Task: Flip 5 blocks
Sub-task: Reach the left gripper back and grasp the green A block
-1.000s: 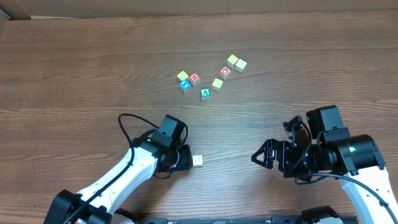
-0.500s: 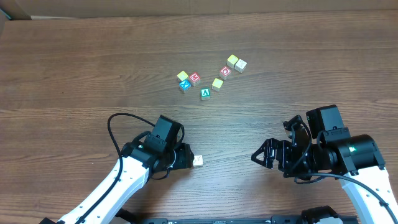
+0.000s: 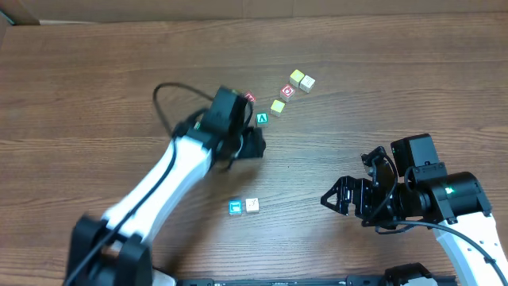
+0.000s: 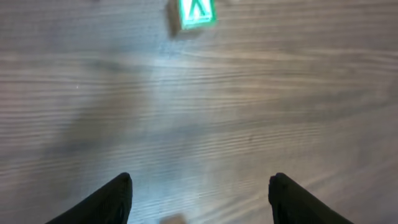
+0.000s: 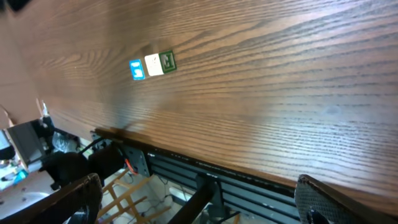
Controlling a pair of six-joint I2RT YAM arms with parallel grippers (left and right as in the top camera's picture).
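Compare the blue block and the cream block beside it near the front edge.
The blue block shows a blue top; the cream block shows a pale one. In the overhead view the blue block lies left, the cream block right. Both are similar-sized cubes lying flat, close together.

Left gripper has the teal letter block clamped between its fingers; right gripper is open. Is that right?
Not clamped. The left wrist view shows the left gripper open and empty, with the teal letter block lying on the table ahead of it. The right gripper is indeed open.
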